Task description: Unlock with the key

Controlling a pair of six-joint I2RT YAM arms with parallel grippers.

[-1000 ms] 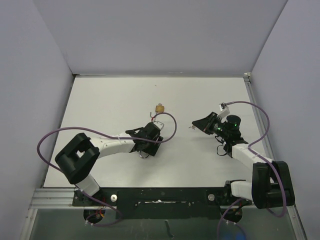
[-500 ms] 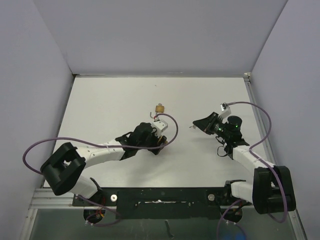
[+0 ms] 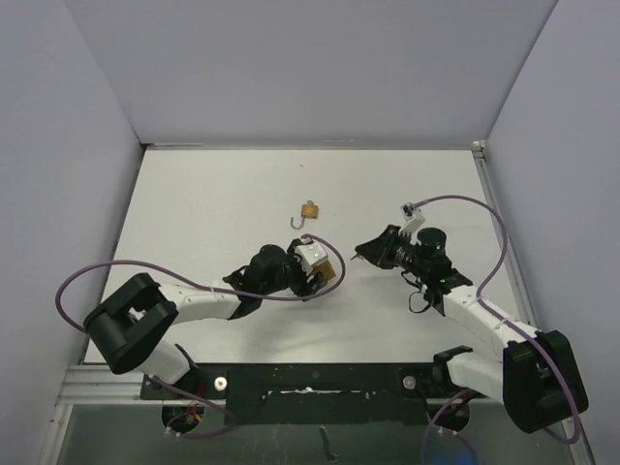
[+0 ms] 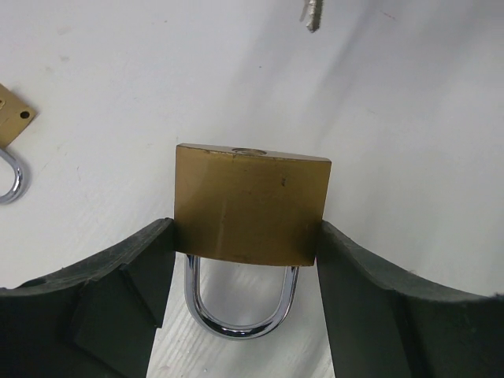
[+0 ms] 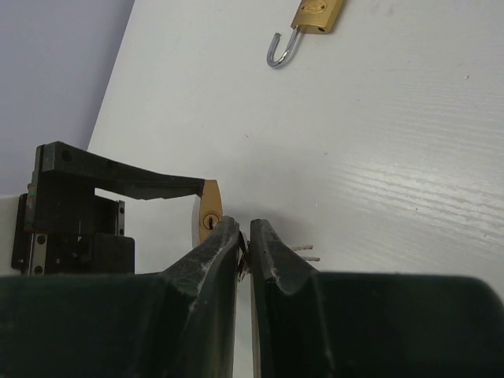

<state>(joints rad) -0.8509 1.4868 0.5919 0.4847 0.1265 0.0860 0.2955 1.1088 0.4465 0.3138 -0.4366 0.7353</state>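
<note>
The table point(image 3: 213, 203) is white with a faint, streaky wood grain. The 2 padlocks are brass-yellow with shiny silver shackles: the gripped padlock point(image 4: 250, 206), its face lightly scuffed and speckled, and the loose padlock point(image 5: 317, 14) on the far side. The key point(image 4: 312, 12) tip is silver-grey. The left end effector point(image 4: 246, 236) and right end effector point(image 5: 244, 232) have matt black fingers. The arms point(image 3: 208, 300) are black and white, with purple cables point(image 3: 116, 263). The walls point(image 3: 310, 68) are pale lilac-grey.
</note>
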